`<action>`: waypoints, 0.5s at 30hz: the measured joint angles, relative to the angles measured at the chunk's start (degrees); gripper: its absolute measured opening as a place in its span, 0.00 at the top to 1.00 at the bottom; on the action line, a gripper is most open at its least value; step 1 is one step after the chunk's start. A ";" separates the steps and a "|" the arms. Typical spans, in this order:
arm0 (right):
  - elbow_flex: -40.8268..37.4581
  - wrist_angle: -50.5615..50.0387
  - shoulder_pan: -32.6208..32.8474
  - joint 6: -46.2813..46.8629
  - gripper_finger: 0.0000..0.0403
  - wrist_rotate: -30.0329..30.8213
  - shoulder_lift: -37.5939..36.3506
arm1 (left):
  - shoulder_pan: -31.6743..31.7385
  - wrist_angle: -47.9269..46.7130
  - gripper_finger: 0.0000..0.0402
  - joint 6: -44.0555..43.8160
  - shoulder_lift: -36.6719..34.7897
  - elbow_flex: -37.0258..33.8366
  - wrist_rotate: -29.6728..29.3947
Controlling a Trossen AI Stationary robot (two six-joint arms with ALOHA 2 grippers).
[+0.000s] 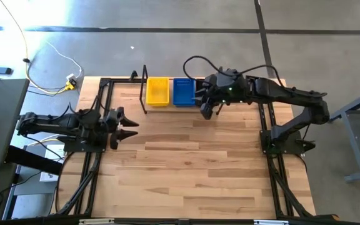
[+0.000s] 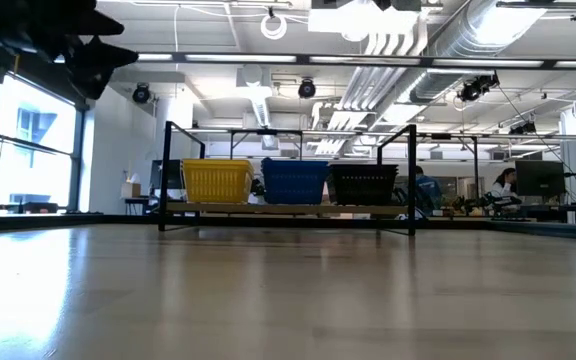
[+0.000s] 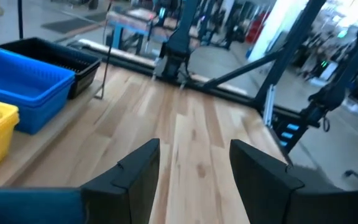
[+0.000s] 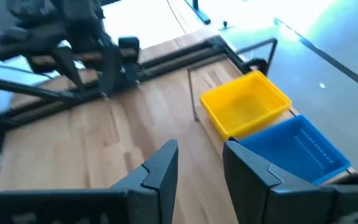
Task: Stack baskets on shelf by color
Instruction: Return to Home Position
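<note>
Three perforated basket stacks (image 2: 295,182) line the thin-rod shelf (image 2: 412,170); left gripper (image 3: 194,144), right gripper (image 4: 201,144) jaws spread.

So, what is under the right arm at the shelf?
The black baskets stand there on the shelf, beside the blue baskets. From above, the right arm covers them almost fully; how many are stacked cannot be seen.

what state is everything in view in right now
shelf: standing, all three spots filled
yellow baskets: nested upright at one end of the shelf
blue baskets: nested upright in the middle
black baskets: nested upright at the other end
left end effector: open, empty, away from the shelf
right end effector: open, empty, by the black baskets
</note>
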 joint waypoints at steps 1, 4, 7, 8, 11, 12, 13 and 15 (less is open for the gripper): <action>0.80 0.14 0.24 0.53 0.72 0.00 0.00 | -0.16 0.94 0.54 -0.01 -1.32 -1.31 0.00; 3.65 -1.33 0.52 1.23 0.72 -0.06 -0.04 | -0.42 3.86 0.54 -0.18 -4.98 -4.96 0.00; 6.92 -3.76 0.47 1.34 0.72 -0.13 -0.60 | -0.55 6.39 0.54 -0.16 -7.96 -8.46 0.00; 7.88 -4.84 0.47 1.37 0.72 -0.17 -0.99 | -0.55 6.44 0.54 -0.10 -8.90 -9.43 0.00; 10.49 -7.91 0.47 1.18 0.72 -0.22 -2.63 | -0.55 6.83 0.54 -0.05 -10.76 -12.04 0.02; 10.86 -8.82 0.48 1.14 0.72 -0.13 -3.53 | -0.55 6.77 0.54 -0.07 -11.11 -12.84 0.00; 10.95 -9.24 0.49 0.94 0.72 -0.01 -4.76 | -0.55 6.85 0.54 -0.06 -11.33 -13.48 0.01; 10.95 -10.52 0.47 0.13 0.72 0.78 -7.62 | -0.55 7.61 0.54 -0.03 -11.57 -15.07 0.00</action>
